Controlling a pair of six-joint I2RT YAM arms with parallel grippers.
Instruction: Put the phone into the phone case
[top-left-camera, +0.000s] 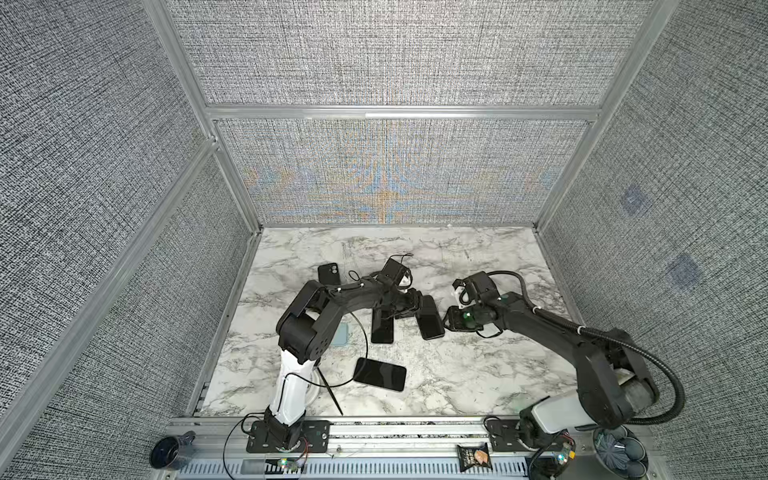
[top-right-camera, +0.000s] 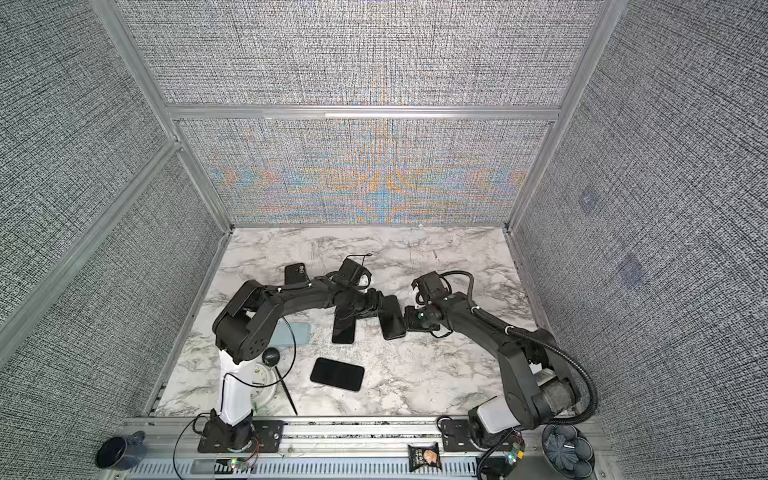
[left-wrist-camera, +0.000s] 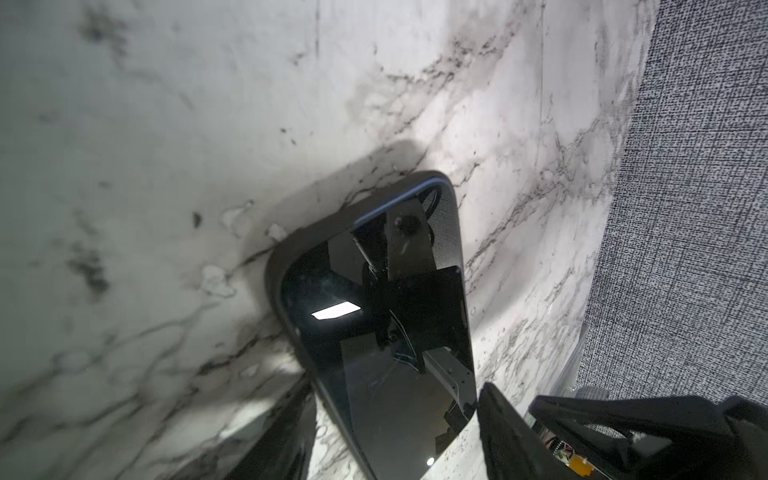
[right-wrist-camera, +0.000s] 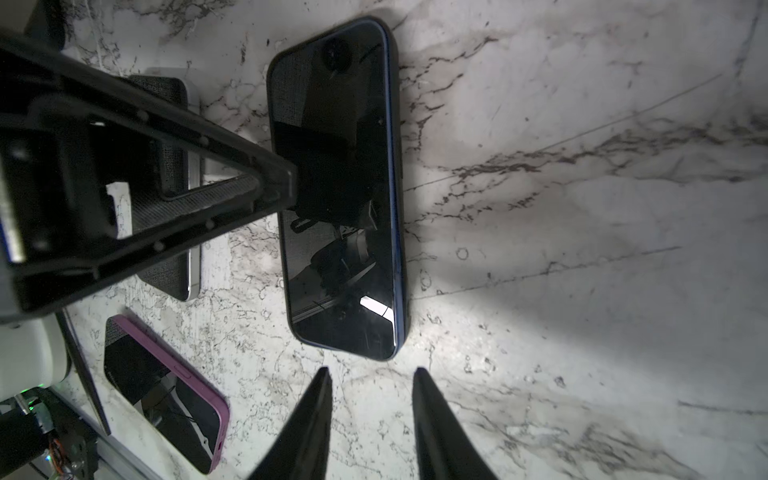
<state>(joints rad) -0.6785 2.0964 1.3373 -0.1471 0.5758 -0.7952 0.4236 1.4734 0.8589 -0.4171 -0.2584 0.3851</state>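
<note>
Black jaws of the left tool (left-wrist-camera: 397, 386) stood wide astride the glossy, blue-edged phone (right-wrist-camera: 345, 270) lying in its matte dark phone case (left-wrist-camera: 276, 270) on the veined marble worktop (right-wrist-camera: 582, 249), while the right tool (right-wrist-camera: 372, 370), narrowly parted and empty, pointed at its rounded end.

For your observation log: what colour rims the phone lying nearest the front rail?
Purple; the phone shows it best in the right wrist view.

Four dark phones (top-left-camera: 379, 374) and one pale blue case (top-right-camera: 299, 334) lie here.
</note>
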